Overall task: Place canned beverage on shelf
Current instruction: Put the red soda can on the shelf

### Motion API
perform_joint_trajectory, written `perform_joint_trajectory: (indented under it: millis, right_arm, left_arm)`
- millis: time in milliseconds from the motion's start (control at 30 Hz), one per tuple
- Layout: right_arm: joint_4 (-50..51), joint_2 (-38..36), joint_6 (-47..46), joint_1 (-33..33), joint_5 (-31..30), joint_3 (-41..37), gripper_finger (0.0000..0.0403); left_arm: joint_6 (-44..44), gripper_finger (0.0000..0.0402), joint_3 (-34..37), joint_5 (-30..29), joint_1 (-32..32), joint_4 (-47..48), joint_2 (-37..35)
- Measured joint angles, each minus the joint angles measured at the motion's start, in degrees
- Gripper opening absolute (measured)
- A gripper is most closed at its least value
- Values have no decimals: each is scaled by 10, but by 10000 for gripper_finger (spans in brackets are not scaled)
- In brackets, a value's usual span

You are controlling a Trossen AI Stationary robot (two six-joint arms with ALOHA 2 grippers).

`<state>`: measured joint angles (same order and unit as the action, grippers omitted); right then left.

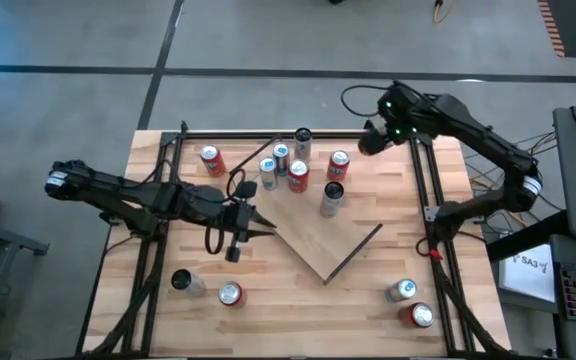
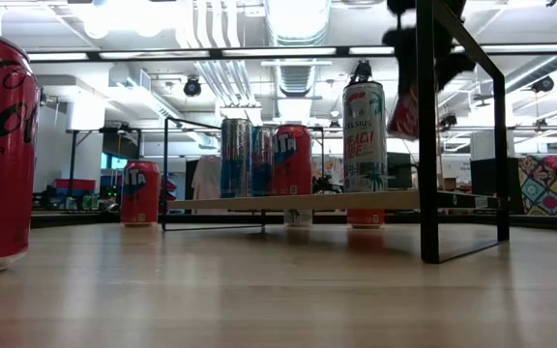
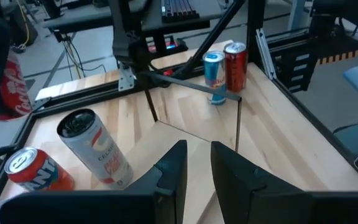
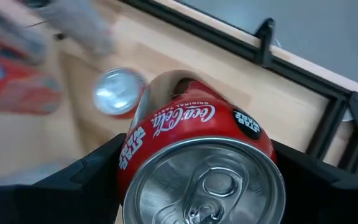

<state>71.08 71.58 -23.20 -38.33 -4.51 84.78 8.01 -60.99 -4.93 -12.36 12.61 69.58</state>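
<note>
From above, the right gripper [image 1: 371,141] hung by the table's far right corner, just beyond the shelf [image 1: 320,243], presumably to carry its load in. The left gripper [image 1: 259,226] rested over the shelf's near-left edge.

At table height, cans already stood on the shelf's far side.

The left wrist view showed its fingers [image 3: 174,171] nearly closed, holding nothing, parked aside.

The right wrist view showed a red cola can [image 4: 194,155] clasped sideways between the jaws, lifted above the board.
</note>
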Motion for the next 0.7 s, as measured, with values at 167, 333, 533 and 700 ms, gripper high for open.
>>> perform_joint_trajectory:
  millis: [167,333,533,700]
  right_arm:
    - [18,-23,-43,75,0,22,299]
    - [47,-29,-89,156,0,37,299]
    - [102,-26,-163,243,1,56,299]
    - [134,-24,-209,292,0,59,299]
  left_arm:
    - [2,57,0,0,0,-12,0]
    - [2,57,0,0,0,-11,0]
    - [0,57,0,0,0,-11,0]
    - [0,57,0,0,0,-11,0]
